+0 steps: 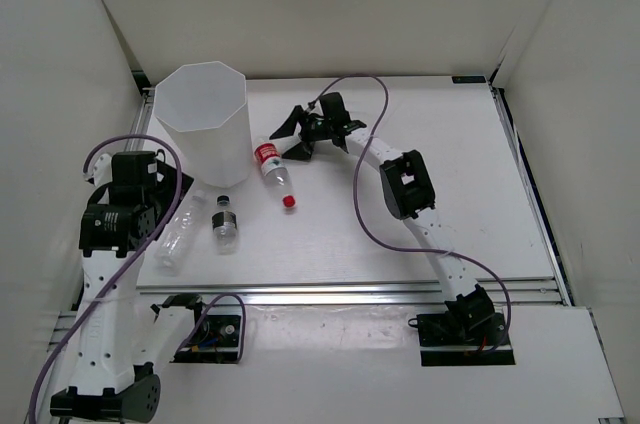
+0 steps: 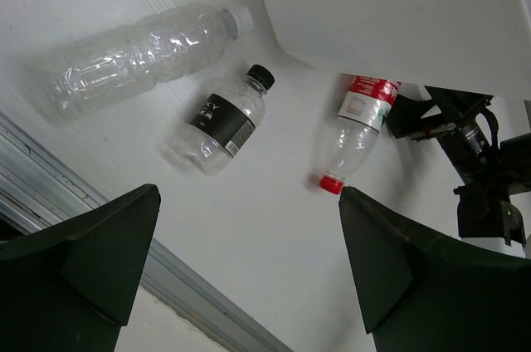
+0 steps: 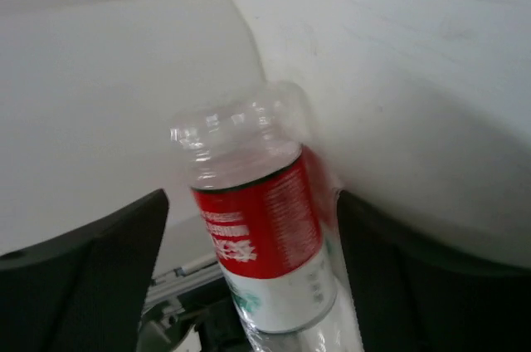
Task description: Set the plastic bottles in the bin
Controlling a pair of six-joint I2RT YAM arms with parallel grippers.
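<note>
Three bottles lie on the table [image 1: 320, 254]: red-label bottle [image 1: 272, 169] just beside the bin [image 1: 205, 119], black-label bottle [image 1: 226, 222] and unlabelled bottle [image 1: 175, 236] nearer the left arm. Right gripper [image 3: 249, 198] fingers spread, pointing at the red-label bottle's base end. Left gripper [image 2: 249, 196] fingers spread wide above the table.

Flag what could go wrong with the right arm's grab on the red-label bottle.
1. The right end effector reaches for the red-label bottle at its label end, away from the cap; lifted there, the cap end may sag or twist out.
2. That end lies right beside the bin wall, so closing could nudge the bin.
3. The bottle sits off-centre ahead of the fingers; closing may shove it sideways first.
</note>
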